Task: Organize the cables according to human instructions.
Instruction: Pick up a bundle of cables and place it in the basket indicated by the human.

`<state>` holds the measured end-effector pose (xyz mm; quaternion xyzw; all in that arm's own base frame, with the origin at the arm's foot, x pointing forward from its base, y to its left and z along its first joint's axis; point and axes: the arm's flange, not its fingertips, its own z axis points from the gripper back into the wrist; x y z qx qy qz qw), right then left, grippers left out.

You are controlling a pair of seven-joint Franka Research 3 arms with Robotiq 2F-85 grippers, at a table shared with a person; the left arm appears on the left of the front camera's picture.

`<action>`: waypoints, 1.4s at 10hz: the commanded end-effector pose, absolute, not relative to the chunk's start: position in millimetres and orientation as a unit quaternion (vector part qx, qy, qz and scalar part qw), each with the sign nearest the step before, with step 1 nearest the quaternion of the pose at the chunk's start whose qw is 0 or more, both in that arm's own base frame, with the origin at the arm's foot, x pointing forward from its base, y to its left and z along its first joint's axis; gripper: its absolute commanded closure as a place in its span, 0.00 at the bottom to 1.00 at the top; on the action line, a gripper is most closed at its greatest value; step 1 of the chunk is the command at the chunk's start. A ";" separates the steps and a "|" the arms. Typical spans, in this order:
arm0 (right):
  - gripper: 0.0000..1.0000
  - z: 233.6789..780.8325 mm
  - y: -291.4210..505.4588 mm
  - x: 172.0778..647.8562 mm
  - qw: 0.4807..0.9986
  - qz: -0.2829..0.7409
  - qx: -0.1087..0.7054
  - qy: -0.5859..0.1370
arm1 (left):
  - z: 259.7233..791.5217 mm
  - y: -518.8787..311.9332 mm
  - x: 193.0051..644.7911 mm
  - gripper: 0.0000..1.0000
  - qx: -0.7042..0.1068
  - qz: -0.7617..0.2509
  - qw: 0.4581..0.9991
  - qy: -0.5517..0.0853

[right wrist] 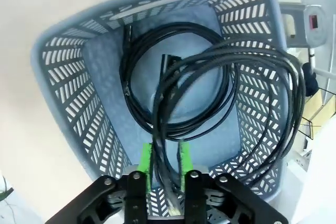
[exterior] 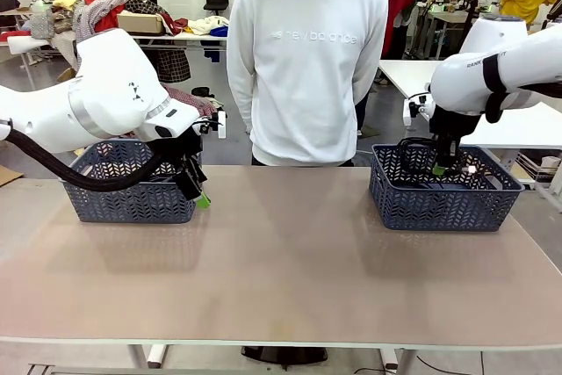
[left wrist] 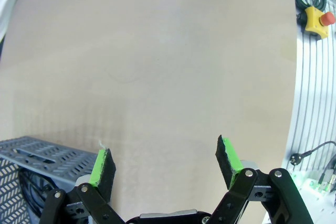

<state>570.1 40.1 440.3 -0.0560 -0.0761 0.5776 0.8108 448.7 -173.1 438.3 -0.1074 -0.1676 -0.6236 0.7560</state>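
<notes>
My right gripper (right wrist: 164,165) is shut on a looped black cable (right wrist: 273,82), holding it over the right blue basket (right wrist: 63,93). A second coiled cable (right wrist: 131,85) lies flat on that basket's floor. In the front view the right gripper (exterior: 442,165) hangs above the right basket (exterior: 439,204), with the cable loops (exterior: 417,148) dangling into it. My left gripper (left wrist: 165,163) is open with nothing between its green pads (left wrist: 100,166), just past the left basket (left wrist: 37,153). In the front view it (exterior: 198,195) sits at the right end of the left basket (exterior: 123,199).
A person in a white sweatshirt (exterior: 307,59) stands at the far side, between the two baskets. The tan tabletop (exterior: 281,270) stretches between and in front of the baskets. A yellow box with a red button (left wrist: 316,19) sits on the metal rail at the table edge.
</notes>
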 end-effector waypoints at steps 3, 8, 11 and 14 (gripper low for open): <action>0.29 449.3 35.5 566.2 0.822 0.560 -0.035 -0.092 | 439.9 -171.6 448.8 0.00 -0.109 -0.623 0.757 -0.167; 0.03 448.4 35.2 566.7 0.825 0.559 -0.030 -0.078 | 439.9 -171.6 448.8 0.00 -0.109 -0.623 0.757 -0.167; 0.00 445.8 38.2 569.1 0.828 0.555 -0.031 -0.067 | 439.9 -171.6 448.8 0.00 -0.109 -0.623 0.757 -0.167; 0.00 442.8 37.4 565.3 0.821 0.566 -0.034 -0.072 | 439.9 -171.6 448.8 0.00 -0.109 -0.623 0.757 -0.167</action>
